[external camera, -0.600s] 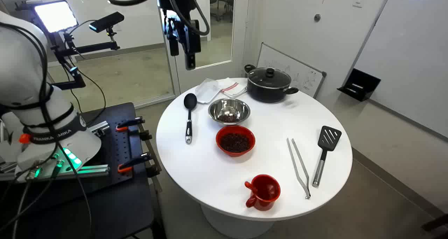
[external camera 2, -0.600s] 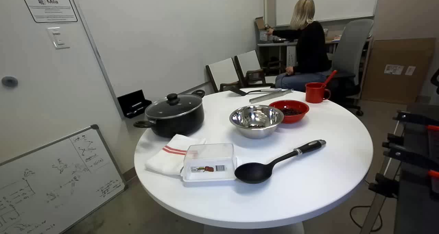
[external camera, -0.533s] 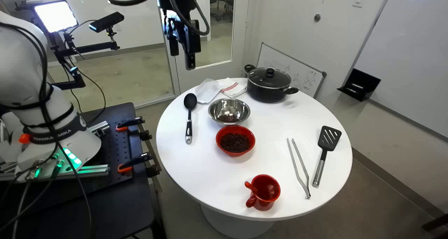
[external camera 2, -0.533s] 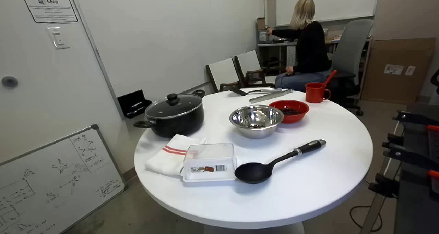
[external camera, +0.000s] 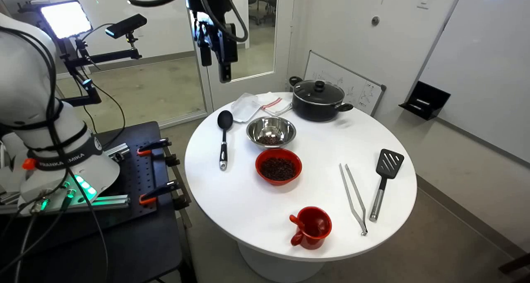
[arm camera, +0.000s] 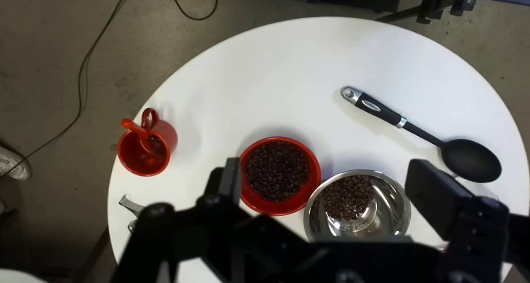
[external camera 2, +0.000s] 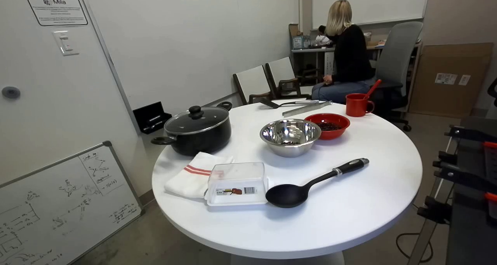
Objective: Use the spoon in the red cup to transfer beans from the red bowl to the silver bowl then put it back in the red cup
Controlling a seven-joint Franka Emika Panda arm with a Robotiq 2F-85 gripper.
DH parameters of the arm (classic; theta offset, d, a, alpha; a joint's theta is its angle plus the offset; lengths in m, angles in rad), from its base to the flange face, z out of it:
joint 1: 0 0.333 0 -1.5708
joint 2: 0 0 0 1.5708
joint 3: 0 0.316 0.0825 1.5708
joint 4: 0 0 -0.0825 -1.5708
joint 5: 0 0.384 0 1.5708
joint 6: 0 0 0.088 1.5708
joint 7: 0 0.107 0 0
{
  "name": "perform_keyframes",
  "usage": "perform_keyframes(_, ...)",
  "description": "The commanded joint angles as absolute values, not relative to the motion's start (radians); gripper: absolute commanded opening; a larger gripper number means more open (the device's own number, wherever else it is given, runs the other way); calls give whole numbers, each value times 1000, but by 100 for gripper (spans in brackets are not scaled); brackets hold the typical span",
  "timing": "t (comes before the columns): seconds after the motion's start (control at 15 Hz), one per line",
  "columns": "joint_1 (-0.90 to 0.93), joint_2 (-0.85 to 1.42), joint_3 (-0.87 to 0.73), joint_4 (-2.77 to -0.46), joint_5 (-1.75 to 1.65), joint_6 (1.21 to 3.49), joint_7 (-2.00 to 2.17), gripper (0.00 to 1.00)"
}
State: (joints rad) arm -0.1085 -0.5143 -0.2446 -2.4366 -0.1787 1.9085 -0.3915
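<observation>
Red on red, the spoon leans in the cup at the near side of the desk in an exterior view; farther back, the red bowl, then the silver bowl, hold beans. Overhead hangs the pincer, spread wide.

I'm seeing the Panda arm wearing white, smooth & rounded. Blk cables are running down it, blk straps binding them on. Lower, a dk grey band is reading "FRANKA EMIKA", an orange-red knob jutting out at one end. Green lights are glowing on the white base, & plugs there are glowing green. More blk cables are looping round the blk wrist. In the wrist view I'm getting the gripper: blk, blocky, blurred, w/ round screw-like heads & dk grey pads.
</observation>
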Motion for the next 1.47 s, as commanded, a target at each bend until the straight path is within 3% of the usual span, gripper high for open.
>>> perform_keyframes(0.0, -114, -513, -240, -2435, -176, 1907, -394, 100)
perform_keyframes(0.33, -103, -365, -233, -2321, -180, 1936, -381, 100)
perform_keyframes(0.73, -131, -87, -258, -1962, -57, 2019, -313, 100)
perform_keyframes(1.4, -337, 289, -280, -1447, 272, 1625, -224, 100)
